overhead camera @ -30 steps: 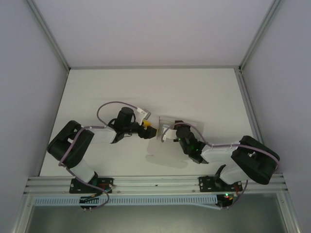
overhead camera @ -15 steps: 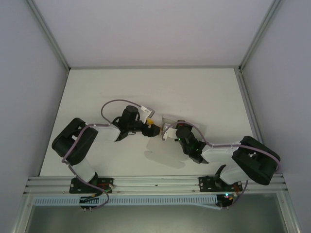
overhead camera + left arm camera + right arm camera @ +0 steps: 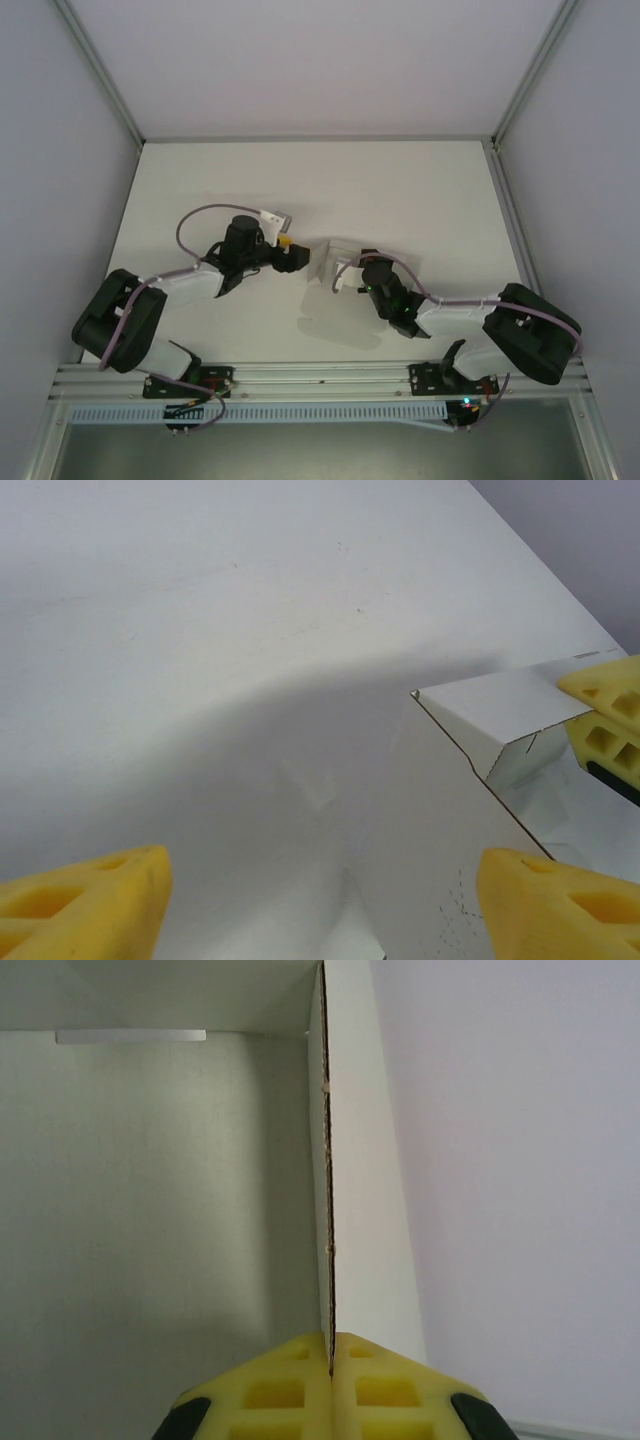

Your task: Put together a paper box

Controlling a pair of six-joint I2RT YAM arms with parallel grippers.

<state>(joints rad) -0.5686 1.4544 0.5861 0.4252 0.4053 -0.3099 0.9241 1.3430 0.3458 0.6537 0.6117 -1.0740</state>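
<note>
- Table (image 3: 420, 200): the box (image 3: 324, 262) sits mid-table between our arms, half-folded, with one wall up.
- Left arm (image 3: 190, 285) swung its elbow out left. The left gripper (image 3: 297, 255) shifted up beside the box, fingers wide apart and empty. We'd guess it's lining up on a flap.
- Right gripper (image 3: 345, 272) hasn't budged, pads clamped on a box wall.
- The right wrist view shows that pinch on the card edge. The top view just blurs it.

Overhead view looks down; both wrist views closely share the paper box (image 3: 490, 705).
</note>
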